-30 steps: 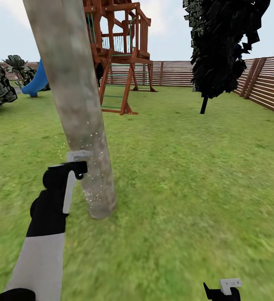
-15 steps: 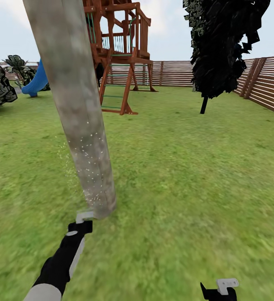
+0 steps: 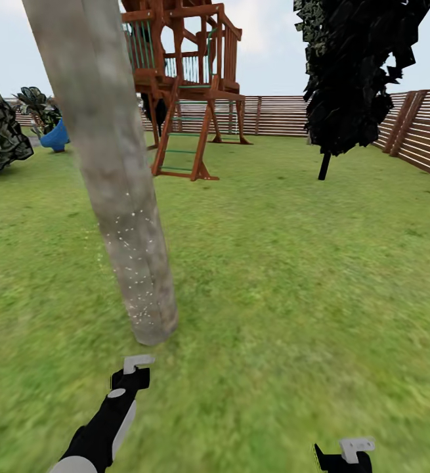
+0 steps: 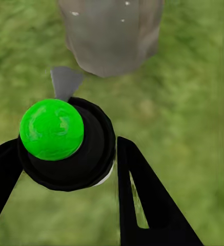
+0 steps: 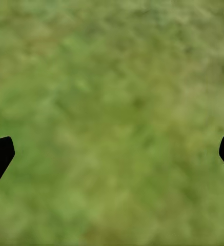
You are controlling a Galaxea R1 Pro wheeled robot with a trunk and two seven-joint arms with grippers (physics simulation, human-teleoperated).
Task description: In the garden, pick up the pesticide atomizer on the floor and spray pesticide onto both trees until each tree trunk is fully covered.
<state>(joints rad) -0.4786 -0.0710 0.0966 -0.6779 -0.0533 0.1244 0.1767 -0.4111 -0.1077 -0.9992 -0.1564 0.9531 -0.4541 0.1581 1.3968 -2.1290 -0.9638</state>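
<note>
The trunk point(image 3: 119, 217) is a smooth, branchless column of mottled grey-beige bark, leaning slightly, its lower part dotted with fine white specks point(image 3: 132, 263) of pesticide. It stands in blurry green grass point(image 3: 293, 282). Beyond are a red-brown wooden play tower point(image 3: 188, 92), a slatted fence point(image 3: 425, 131) and a dark ragged tree point(image 3: 356, 72).

The left wrist view adds the atomizer point(image 4: 65, 143): a round black body with a glossy green cap and a grey nozzle aimed at the trunk base point(image 4: 112, 36) just ahead. The left pincer point(image 4: 65, 169) is clamped on it, black fingers point(image 4: 142, 195) at either side.

The right pincer point(image 5: 112, 154) is spread wide over bare grass, holding nothing.
</note>
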